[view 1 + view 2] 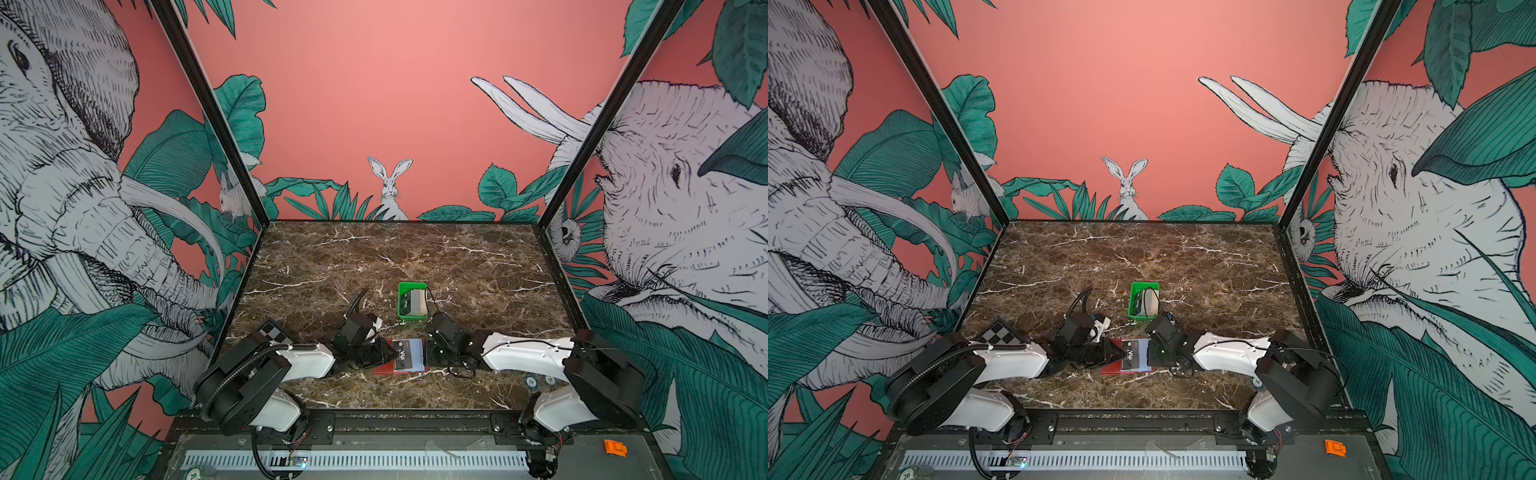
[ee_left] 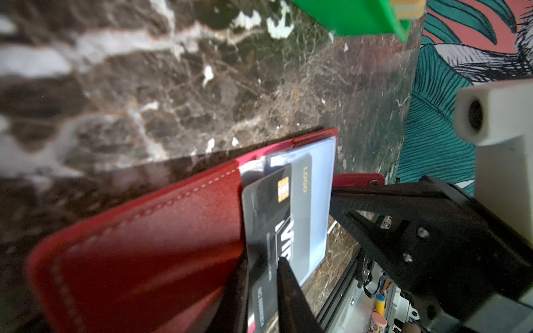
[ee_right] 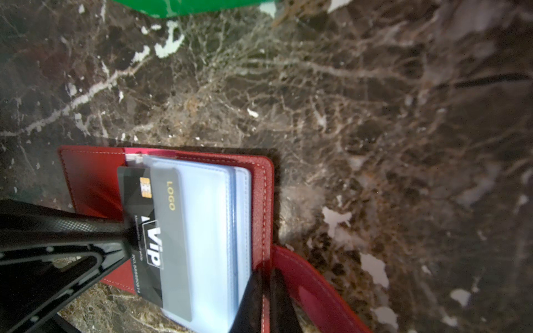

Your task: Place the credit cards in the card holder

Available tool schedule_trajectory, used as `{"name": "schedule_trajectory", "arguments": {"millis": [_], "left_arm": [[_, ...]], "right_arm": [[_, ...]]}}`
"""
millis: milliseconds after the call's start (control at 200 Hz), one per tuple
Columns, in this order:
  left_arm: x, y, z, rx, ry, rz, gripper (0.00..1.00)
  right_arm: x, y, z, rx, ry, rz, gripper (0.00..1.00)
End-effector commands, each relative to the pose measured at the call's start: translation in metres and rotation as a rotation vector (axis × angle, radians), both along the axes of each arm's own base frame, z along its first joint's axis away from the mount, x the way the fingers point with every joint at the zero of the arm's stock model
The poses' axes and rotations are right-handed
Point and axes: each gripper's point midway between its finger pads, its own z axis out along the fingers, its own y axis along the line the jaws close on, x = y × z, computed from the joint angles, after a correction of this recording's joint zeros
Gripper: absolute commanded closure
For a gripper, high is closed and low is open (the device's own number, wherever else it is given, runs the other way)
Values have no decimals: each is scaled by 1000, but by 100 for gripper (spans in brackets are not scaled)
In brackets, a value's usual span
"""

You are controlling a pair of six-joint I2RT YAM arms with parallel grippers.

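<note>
1 card holder (image 3: 86,176), 1 tray (image 1: 401,301), several cards (image 1: 417,301).

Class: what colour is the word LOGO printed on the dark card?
Gold; the card shows best in the right wrist view.

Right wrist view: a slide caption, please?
Left gripper straddles a VIP card partly inside the red card holder, pinched by right gripper.

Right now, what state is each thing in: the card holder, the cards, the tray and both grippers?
card holder: lying open, pockets up.
black card: partly slid into a clear pocket, one end sticking out.
left gripper: part open around the black card.
right gripper: shut on the card holder's red edge.
green tray: upright, holding a stack of cards.
</note>
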Motion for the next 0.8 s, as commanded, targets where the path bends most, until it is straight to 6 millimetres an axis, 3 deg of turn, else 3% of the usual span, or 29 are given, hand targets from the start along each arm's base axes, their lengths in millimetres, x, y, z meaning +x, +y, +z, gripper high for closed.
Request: {"name": "schedule_trajectory", "arguments": {"millis": [0, 795], "left_arm": [[0, -8, 1, -30, 4, 6, 79], [1, -35, 11, -49, -29, -62, 79]], "right_arm": [[-10, -14, -23, -89, 39, 7, 91], [-10, -15, -24, -95, 36, 8, 92]]}}
